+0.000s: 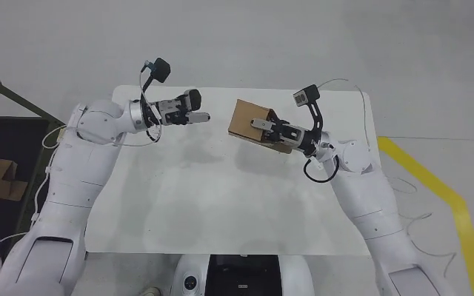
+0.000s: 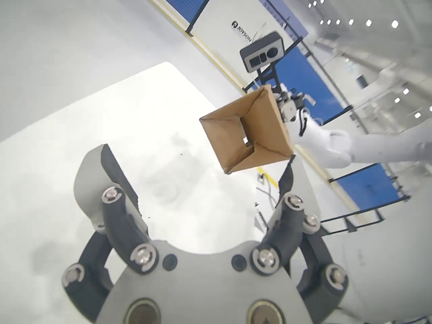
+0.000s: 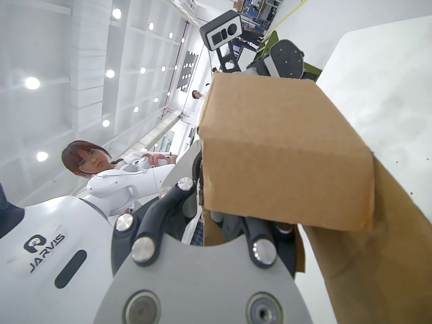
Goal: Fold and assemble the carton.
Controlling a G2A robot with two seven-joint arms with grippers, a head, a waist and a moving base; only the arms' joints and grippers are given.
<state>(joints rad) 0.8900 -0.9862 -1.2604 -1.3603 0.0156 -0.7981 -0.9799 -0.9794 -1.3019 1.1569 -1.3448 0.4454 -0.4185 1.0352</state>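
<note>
right gripper (image 1: 261, 124) holds a half-built carton (image 1: 248, 118)

its fingers clamp one wall, with the carton in the air over the desk (image 1: 222, 200). left gripper (image 1: 201, 117) sits near, fingers wide, empty. body looks squared, far end folded in; open-end flaps seem left to close.

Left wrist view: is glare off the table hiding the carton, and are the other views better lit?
Left wrist view: the table glares white near its far corner, yet the carton stands out beyond the open left claw; right wrist view: ceiling lamps flare, but the carton is evenly lit; top view: flat, even light, no glare on the carton.
</note>
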